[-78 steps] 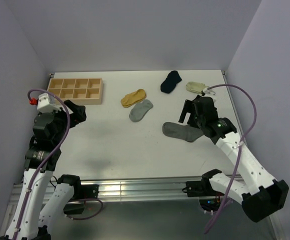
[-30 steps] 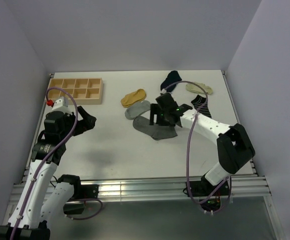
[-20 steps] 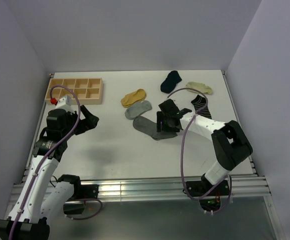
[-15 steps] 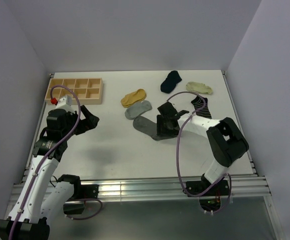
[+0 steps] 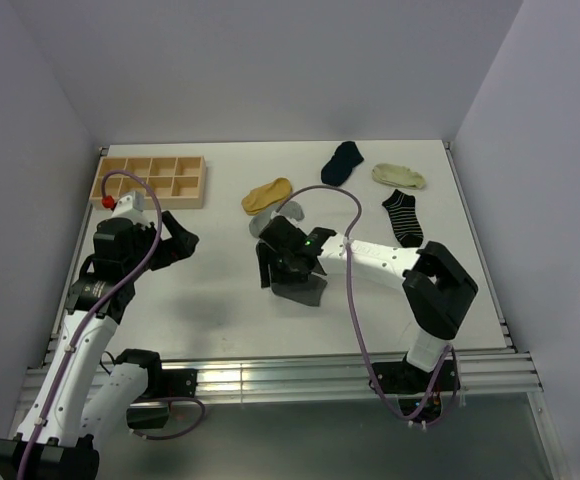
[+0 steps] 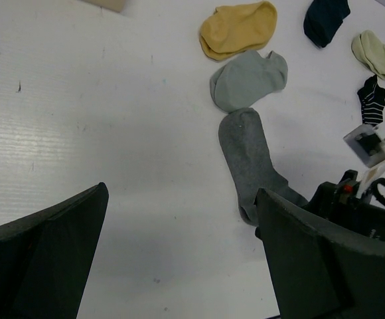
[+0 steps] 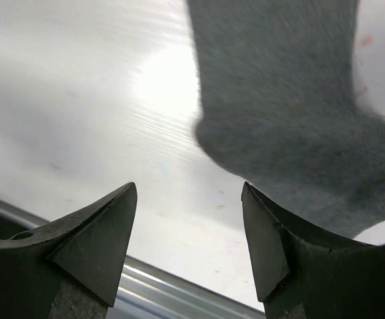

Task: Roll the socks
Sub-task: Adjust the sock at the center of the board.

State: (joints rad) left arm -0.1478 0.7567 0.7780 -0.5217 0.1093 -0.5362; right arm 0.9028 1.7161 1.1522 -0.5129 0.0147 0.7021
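Note:
The dark grey sock (image 5: 308, 291) lies flat near the middle of the table, partly under my right gripper (image 5: 275, 270). In the right wrist view the sock (image 7: 292, 113) fills the upper right and reaches the right finger (image 7: 279, 246). The right gripper (image 7: 189, 232) is open with bare table between its fingers. My left gripper (image 5: 175, 240) hangs open above the left side of the table, holding nothing (image 6: 182, 252). The left wrist view shows the dark grey sock (image 6: 252, 163) stretched out below the light grey sock (image 6: 249, 80) and the mustard sock (image 6: 239, 30).
The mustard sock (image 5: 267, 194) and light grey sock (image 5: 261, 222) lie just behind the right gripper. Navy (image 5: 342, 162), cream (image 5: 398, 176) and striped (image 5: 402, 217) socks lie at the back right. A wooden compartment tray (image 5: 150, 180) stands at the back left. The metal front rail (image 7: 159, 286) is close.
My right arm has swung left across the table, and the dark grey sock has shifted left and nearer the front with it. The left arm has barely moved for the last half second.

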